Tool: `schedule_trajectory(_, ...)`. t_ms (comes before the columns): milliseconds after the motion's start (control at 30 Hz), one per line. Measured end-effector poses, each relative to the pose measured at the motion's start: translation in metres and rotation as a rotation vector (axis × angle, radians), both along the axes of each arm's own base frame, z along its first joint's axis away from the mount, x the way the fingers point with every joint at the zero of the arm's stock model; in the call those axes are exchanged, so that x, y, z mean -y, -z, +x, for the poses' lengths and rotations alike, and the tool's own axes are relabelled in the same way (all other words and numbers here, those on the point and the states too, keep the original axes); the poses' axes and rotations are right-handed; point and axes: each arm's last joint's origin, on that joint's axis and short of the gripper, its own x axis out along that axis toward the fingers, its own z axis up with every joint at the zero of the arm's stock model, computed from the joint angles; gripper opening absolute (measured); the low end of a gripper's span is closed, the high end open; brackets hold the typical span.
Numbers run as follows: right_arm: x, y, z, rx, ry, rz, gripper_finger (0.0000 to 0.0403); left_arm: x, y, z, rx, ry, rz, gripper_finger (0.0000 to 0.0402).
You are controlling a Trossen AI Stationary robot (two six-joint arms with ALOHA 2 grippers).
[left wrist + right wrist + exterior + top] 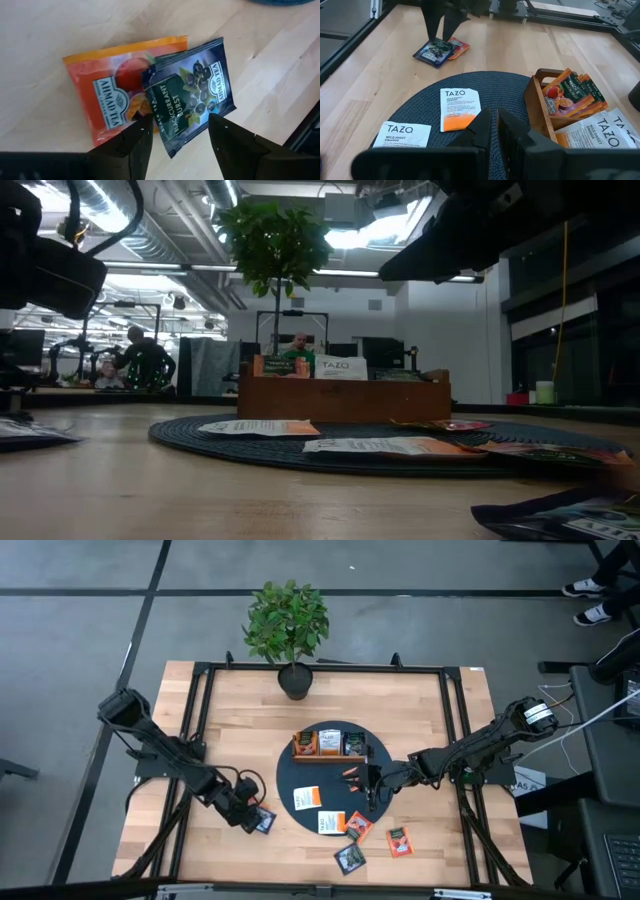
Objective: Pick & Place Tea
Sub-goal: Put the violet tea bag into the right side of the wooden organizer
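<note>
Blackcurrant sachet point(190, 95) overlapping orange sachet point(112, 95)

The bench point(400, 720) is pale blond wood with a black frame. On it lies a round dark blue-grey woven mat point(430, 107) carrying a brown wooden tray point(540, 107). Two white sachets point(460, 107) on the mat have orange lower bands and dark lettering. Off the mat, an orange sachet point(107, 90) printed with fruit lies under a dark navy sachet point(192, 92) showing black berries and green leaves. The plant point(287, 620) is leafy green in a black pot point(295, 683).
</note>
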Motion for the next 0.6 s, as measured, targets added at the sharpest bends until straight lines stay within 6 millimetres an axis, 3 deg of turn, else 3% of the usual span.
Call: schedule_trajectory(600, 0.0, 0.0, 0.0, 0.0, 0.001, 0.003, 0.0033, -0.0001, 0.0027, 0.0023, 0.001, 0.004, 0.006, 0.0183)
